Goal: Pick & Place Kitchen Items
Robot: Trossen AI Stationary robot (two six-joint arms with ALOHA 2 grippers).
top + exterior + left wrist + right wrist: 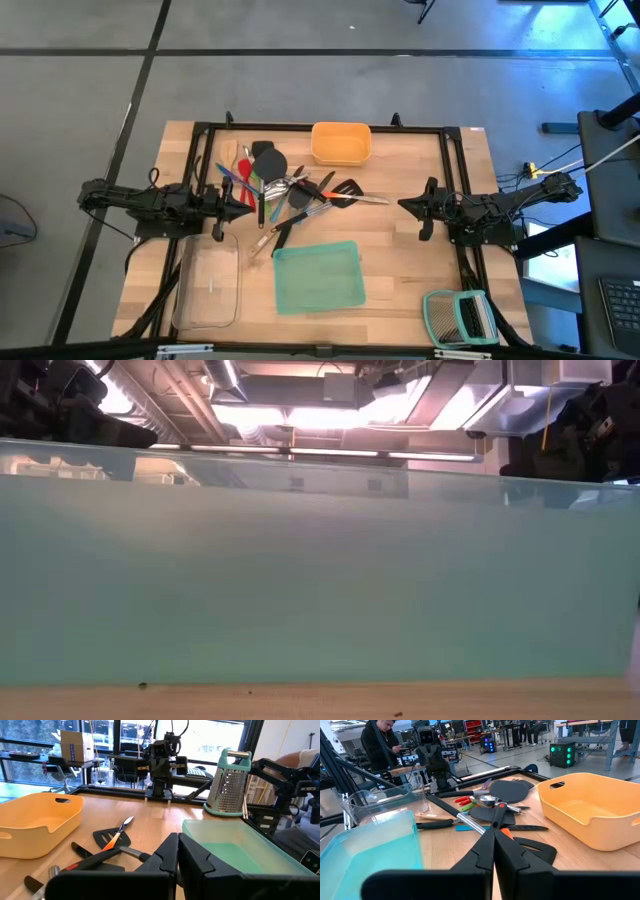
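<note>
Long-handled kitchen utensils [285, 195] lie in a loose heap on the wooden counter [400, 265], left of centre and toward the far side, none of them in any tray. The heap holds black spatulas [507, 791], a black slotted turner [112, 838] with an orange-handled knife lying across it, red [464, 799] and green handled tools [466, 807], a blue handled tool [232, 174], a wooden spoon [229, 153] and steel-handled pieces [262, 241] trailing toward the near side.

A yellow rectangular tray [341, 143] sits at the far edge, just right of the heap. A teal plastic tray [316, 276] sits near the middle of the near side, with a clear plastic tray [210, 279] to its left. A green-framed grey box grater [460, 317] rests at the near right corner.

The left gripper [246, 207] hangs at the left edge of the heap, fingers pressed together and holding nothing; the same shows in the left wrist view [177, 851]. The right gripper [405, 205] hovers over bare wood right of the heap, well apart from it, its fingers likewise closed and empty [494, 842].

A person in dark clothing [381, 745] stands in the room beyond the counter.
</note>
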